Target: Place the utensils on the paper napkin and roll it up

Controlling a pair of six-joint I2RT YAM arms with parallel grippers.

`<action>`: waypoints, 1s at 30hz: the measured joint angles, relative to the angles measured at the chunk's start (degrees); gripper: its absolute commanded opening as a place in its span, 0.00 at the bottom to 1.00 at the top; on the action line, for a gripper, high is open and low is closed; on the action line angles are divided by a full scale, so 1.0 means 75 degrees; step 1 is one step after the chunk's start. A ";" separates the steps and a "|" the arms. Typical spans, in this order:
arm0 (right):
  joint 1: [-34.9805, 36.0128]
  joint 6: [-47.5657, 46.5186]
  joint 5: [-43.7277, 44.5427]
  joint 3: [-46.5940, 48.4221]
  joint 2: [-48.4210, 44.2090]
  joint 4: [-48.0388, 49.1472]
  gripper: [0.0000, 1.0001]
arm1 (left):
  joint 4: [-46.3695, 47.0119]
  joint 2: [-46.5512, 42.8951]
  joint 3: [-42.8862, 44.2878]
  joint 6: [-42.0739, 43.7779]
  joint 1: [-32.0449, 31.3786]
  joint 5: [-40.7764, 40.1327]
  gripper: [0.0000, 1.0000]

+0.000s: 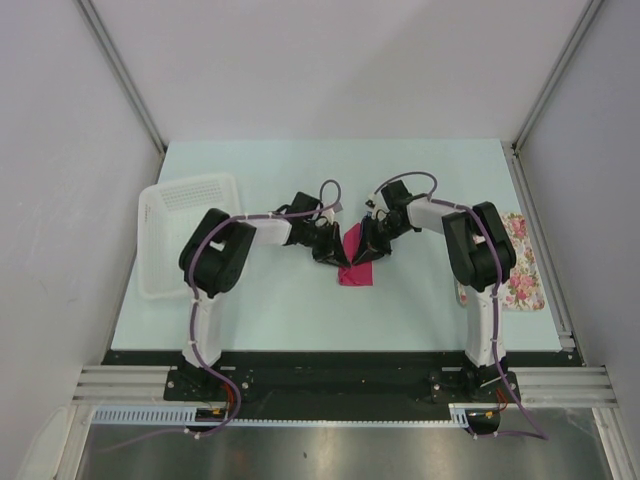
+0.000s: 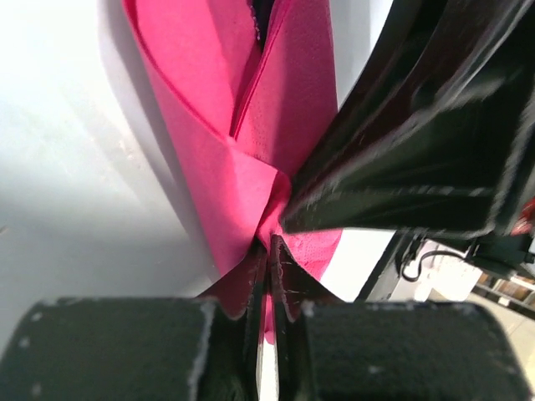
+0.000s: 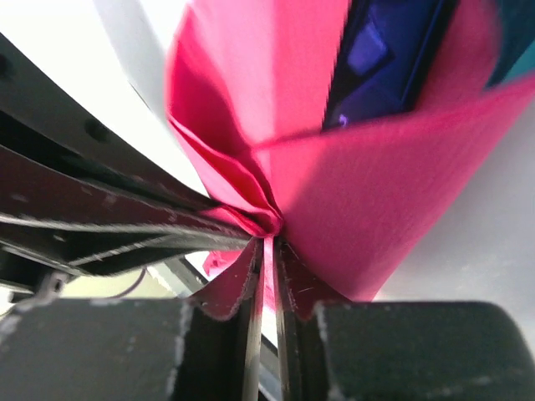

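The magenta paper napkin (image 1: 354,274) is partly folded on the table mid-way between the arms. Both grippers meet at it. My left gripper (image 1: 338,258) comes from the left and is shut on a bunched fold of the napkin (image 2: 209,125), pinched between its tips (image 2: 270,246). My right gripper (image 1: 366,255) comes from the right and is shut on the same bunched paper (image 3: 272,242). The dark blue utensils (image 3: 389,63) show inside the napkin's (image 3: 376,184) open fold in the right wrist view. They are mostly hidden in the top view.
A white basket (image 1: 185,235) stands at the left edge of the pale table (image 1: 420,180). A floral-patterned tray (image 1: 520,265) lies at the right edge, behind the right arm. Each wrist view shows the other gripper's black body close by (image 2: 418,150) (image 3: 100,225).
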 measured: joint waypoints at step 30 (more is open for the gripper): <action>-0.0621 -0.0831 0.0198 0.1145 0.0417 0.0557 0.12 | -0.3130 0.0973 0.2439 0.1964 -0.0096 -0.0128 0.04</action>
